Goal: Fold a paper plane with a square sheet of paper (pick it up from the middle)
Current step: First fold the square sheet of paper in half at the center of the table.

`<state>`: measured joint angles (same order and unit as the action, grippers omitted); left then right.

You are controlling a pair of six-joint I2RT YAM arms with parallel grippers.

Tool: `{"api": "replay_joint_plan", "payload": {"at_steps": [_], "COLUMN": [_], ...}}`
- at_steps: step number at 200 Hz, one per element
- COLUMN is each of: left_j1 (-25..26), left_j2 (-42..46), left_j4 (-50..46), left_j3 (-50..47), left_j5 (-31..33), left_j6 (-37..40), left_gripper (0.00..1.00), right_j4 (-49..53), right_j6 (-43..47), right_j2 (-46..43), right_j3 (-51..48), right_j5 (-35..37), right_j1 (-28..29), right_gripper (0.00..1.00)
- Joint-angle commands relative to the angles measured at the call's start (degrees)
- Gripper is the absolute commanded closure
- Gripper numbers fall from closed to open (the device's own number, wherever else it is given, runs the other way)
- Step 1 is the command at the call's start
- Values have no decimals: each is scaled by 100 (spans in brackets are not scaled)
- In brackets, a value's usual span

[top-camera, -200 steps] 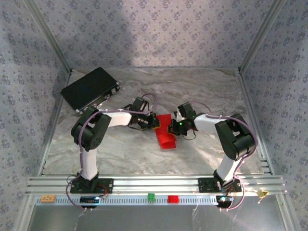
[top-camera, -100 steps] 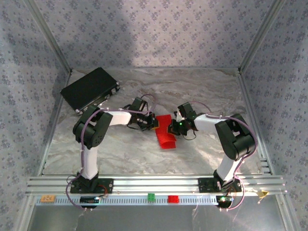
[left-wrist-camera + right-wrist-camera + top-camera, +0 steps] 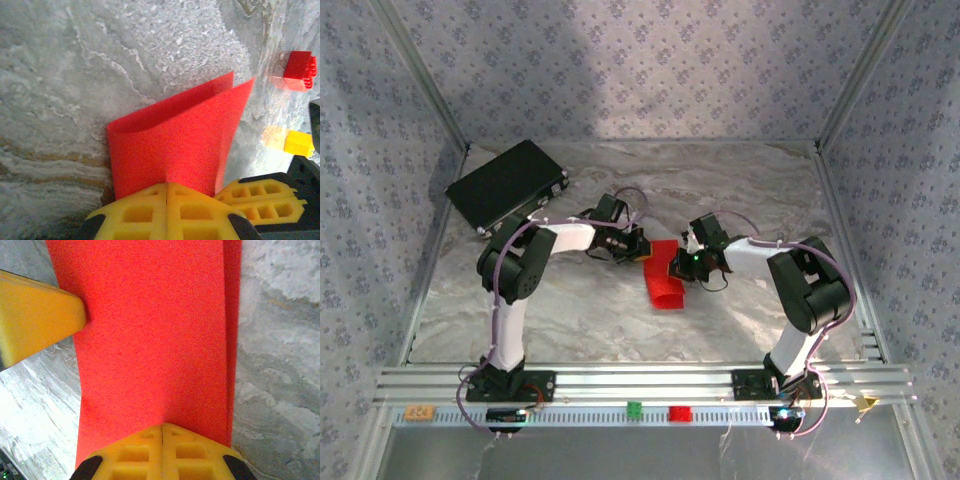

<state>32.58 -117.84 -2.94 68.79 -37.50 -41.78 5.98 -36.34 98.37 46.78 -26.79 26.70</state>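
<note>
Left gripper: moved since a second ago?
Yes, slightly. In the top view the left gripper has edged up the table, nearer the black box, shut on the red paper.

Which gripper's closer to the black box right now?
Left. The left gripper is right of the black box; the right gripper lies farther right, across the red paper.

No text, label, brand, number or sign can be read. A small orange tag (image 3: 418, 411) on the front rail (image 3: 620, 380) carries dark marks that are too small to make out. The red paper (image 3: 175, 140) is plain and unmarked.
</note>
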Motion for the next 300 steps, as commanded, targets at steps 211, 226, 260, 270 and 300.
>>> {"api": "replay_joint_plan", "payload": {"at_steps": [211, 226, 260, 270, 300], "left_j1": [-46, -70, -137, -176, -282], "left_j2": [149, 9, -201, -204, -187], "left_j4": [-462, -489, -489, -429, -706], "left_j3": [213, 251, 179, 125, 234], "left_j5": [136, 129, 310, 347, 737], "left_j6": [184, 184, 192, 139, 106], "left_gripper": [100, 100, 100, 100, 100], "right_j4": [676, 674, 707, 720, 740], "right_j6": [619, 612, 623, 628, 637], "right_j2": [133, 153, 149, 139, 148], "right_j3": [-94, -88, -90, -92, -82], "right_j5": [174, 165, 183, 190, 212], "right_j1": [-24, -24, -20, -24, -13], "right_gripper": [100, 100, 100, 100, 100]}}
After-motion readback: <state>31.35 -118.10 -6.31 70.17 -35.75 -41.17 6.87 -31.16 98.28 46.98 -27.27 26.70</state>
